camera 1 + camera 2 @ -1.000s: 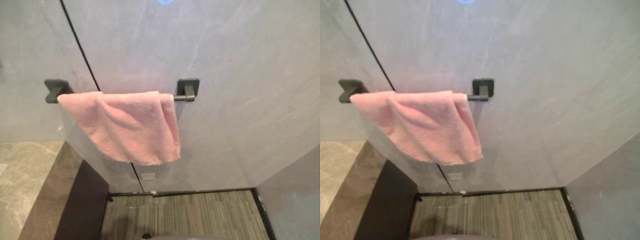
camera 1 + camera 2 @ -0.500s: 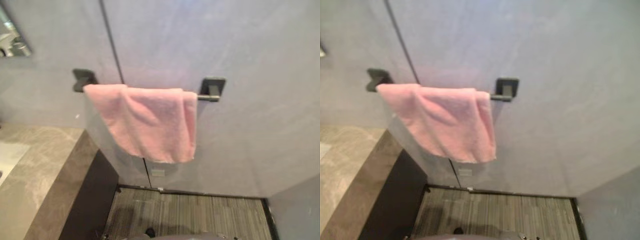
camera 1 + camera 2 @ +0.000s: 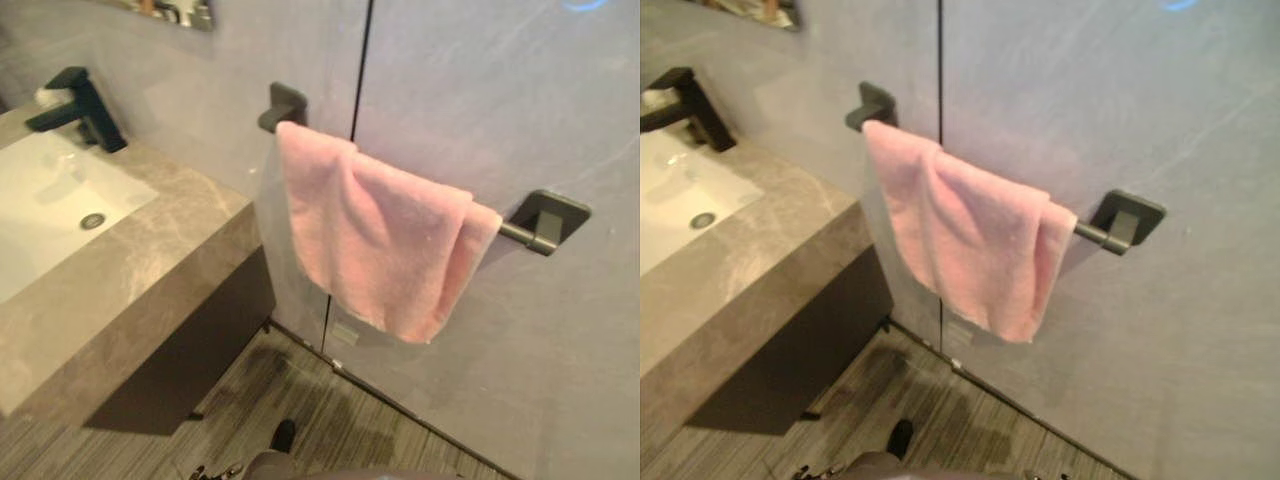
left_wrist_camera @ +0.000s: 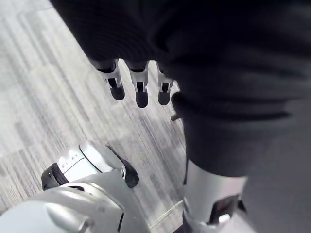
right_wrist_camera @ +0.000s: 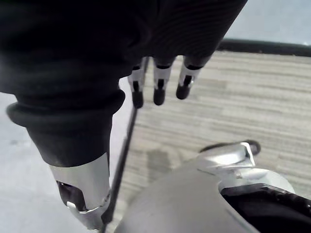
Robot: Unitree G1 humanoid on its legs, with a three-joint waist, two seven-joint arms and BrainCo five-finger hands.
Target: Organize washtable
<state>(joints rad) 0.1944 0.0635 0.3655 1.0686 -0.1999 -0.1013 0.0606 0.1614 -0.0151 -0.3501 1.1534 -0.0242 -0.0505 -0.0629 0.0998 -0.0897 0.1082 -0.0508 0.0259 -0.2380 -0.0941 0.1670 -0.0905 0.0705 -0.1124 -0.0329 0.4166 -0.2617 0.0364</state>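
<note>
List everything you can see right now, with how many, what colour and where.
towel: one, pink, draped over the towel bar
towel bar: one, dark, mounted on the grey wall, a bracket at each end
counter: one, grey-brown stone, left of the towel
sink: one, white, set into the counter
drain: one, round, in the sink's bottom
faucet: one, black, behind the sink
cabinet: one, dark, under the counter
floor: grey striped planks, below the towel
left hand: silver fingers with dark tips, straight, over the floor, holding nothing
right hand: same colours, fingers straight, over the floor, holding nothing
</note>
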